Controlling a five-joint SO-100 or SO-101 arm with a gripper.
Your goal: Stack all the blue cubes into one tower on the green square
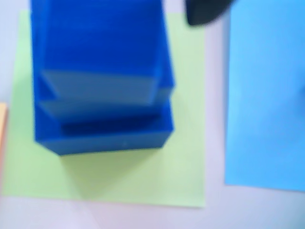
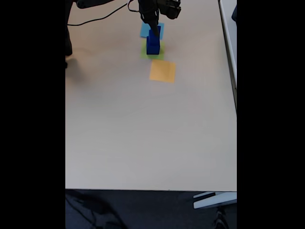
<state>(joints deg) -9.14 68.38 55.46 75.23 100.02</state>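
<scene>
In the fixed view the arm (image 2: pixel 159 9) is black throughout, a small and blocky build made of boxy sections joined one to the next, with harder edges than curves. Faint lighter patches sit on its upper housings, too small to read as screws or markings. A thin black cable (image 2: pixel 97 19) runs from the arm's body across the pale table top in a loose curve toward a dark mass at the left edge. The gripper (image 2: pixel 153 29) is the same black, narrow and tapering. In the wrist view one blurred part of the gripper (image 1: pixel 205 12) appears as a rounded, glossy black shape; no detail can be made out.
</scene>
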